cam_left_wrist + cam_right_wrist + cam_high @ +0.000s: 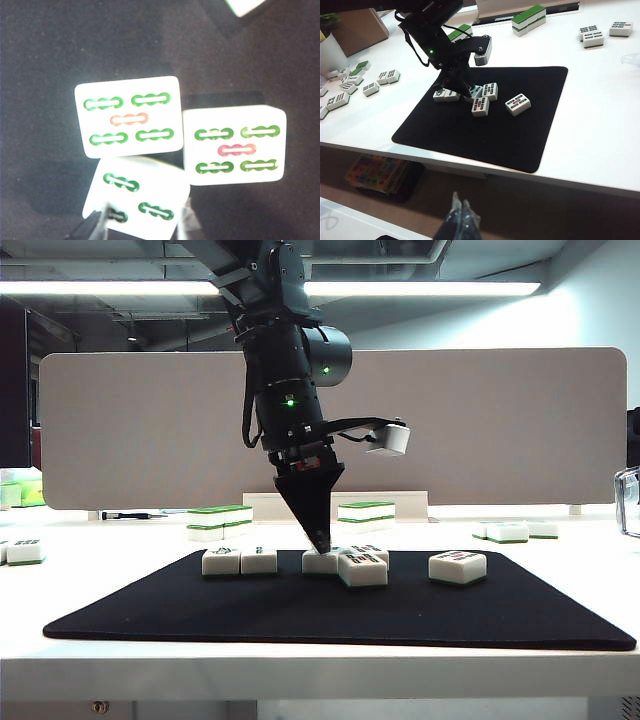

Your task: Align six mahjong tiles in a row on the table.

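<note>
While pointing straight down onto the black mat (300, 610): left gripper (320, 540), fingers (95, 225) set on either side of one mahjong tile (135, 197), close against its edges. Neither spread wide nor pressed together; cannot tell whether actually pinching that tile or only bracketing it.

Just beyond the fingertips, touching the bracketed tile's far edge: a five-bar tile (128, 116), four green bars around one red. Just beside that one, barely apart: a second five-bar tile (234, 146) with the same marks, lying flat, face up.

To one side of the gripper, near but not touching: a pair of tiles (258, 560) sitting side by side, squared up with each other. On the opposite side, farther off and on its own: a lone tile (457, 567), turned slightly askew. All six on the mat, on the white desk (100, 570).

Farther back behind the gripper, off the mat: stacks of green-topped blocks (220, 515), then the grey divider panel (480, 430).

Well away from all of this, out past the desk's front edge and higher than it: right gripper (460, 212), tips pressed together, holding nothing.
</note>
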Robot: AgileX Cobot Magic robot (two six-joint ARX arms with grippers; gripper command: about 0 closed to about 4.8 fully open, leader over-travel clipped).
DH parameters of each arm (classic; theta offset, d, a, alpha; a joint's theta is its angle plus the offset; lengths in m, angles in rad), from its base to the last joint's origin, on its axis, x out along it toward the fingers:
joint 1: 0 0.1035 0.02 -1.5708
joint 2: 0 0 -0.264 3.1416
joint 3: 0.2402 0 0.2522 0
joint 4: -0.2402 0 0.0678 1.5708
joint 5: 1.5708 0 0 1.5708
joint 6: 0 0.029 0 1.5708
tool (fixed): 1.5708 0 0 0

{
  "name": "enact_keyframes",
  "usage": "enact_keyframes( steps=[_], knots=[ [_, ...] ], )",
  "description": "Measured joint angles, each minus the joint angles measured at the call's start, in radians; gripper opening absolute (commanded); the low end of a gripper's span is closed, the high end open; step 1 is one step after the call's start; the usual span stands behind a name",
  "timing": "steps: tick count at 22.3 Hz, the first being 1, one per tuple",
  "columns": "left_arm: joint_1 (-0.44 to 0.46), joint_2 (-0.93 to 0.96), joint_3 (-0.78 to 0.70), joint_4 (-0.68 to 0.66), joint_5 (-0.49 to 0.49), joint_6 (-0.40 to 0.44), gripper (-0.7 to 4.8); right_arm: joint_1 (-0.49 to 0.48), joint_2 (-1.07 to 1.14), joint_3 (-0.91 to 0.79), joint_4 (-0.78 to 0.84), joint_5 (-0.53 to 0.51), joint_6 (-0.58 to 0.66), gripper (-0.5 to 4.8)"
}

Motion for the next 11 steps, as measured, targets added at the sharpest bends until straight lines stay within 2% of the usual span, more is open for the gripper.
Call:
enact_keyframes(
  steps=[2,3,4,8,11],
  knots=[
    [0.0,-0.004,0.0,-0.004,-0.015,0.0,2.16,0.0,0.0,0.0,0.0,0.0,0.0,-0.01],
    [0.0,-0.007,0.0,-0.005,-0.015,0.0,2.97,0.0,0.0,0.0,0.0,0.0,0.0,-0.01],
    [0.0,-0.012,0.0,-0.008,-0.016,-0.001,3.17,0.0,0.0,0.0,0.0,0.0,0.0,-0.01],
    [-0.002,-0.014,0.0,-0.019,-0.018,-0.001,3.22,0.0,0.0,0.0,0.0,0.0,0.0,-0.01],
    [-0.002,-0.014,-0.001,-0.002,-0.014,-0.001,3.82,0.0,0.0,0.0,0.0,0.0,0.0,-0.01]
  ],
)
